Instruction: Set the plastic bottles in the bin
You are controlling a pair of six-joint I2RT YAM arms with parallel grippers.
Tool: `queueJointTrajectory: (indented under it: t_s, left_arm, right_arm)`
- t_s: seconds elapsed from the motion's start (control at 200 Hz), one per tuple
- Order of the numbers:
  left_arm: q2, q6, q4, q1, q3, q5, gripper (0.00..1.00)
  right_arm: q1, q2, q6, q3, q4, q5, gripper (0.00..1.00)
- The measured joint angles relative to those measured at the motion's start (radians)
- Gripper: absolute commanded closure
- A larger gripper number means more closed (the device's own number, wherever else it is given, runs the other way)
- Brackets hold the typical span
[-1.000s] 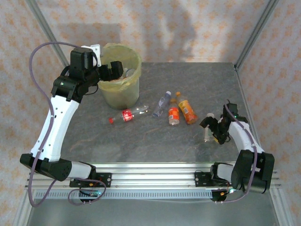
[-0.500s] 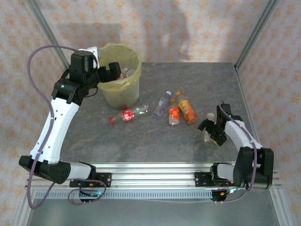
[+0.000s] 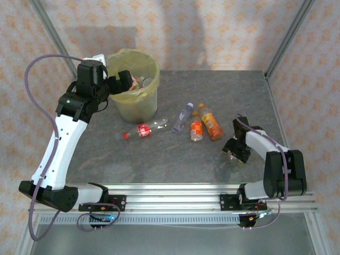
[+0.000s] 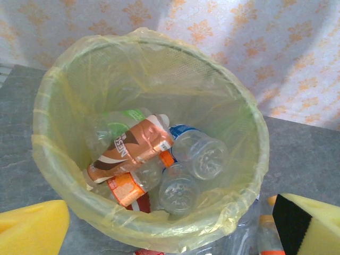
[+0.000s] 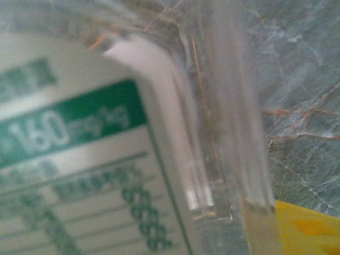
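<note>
Pickup is happening: right gripper (image 3: 235,151) is straddling a bottle (image 5: 79,159) (clamped or not, cannot tell); left gripper (image 3: 124,81), jaws apart, is hovering above the bin (image 3: 135,106). Next needs a firm lift.

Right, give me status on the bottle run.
Left gripper open, empty, over the bin. Right gripper down around a bottle, grip unconfirmed. Four other bottles loose mid-table, between it and the bin.

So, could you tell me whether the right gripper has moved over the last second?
Yes: the right gripper has shifted slightly down, onto the bottle it straddles.
</note>
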Motion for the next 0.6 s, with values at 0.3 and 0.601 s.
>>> queueJointTrajectory:
  t_s: [0.3,0.601]
  left_arm:
    - [-0.011,-0.026,0.013,0.0,-0.038,-0.04,0.0]
    - [-0.046,-0.057,0.049,0.0,-0.104,-0.06,0.0]
  right_arm:
    - [0.027,0.006,0.009,0.015,-0.004,0.064,0.64]
    - [0.027,-0.128,0.017,0.033,-0.046,0.107,0.7]
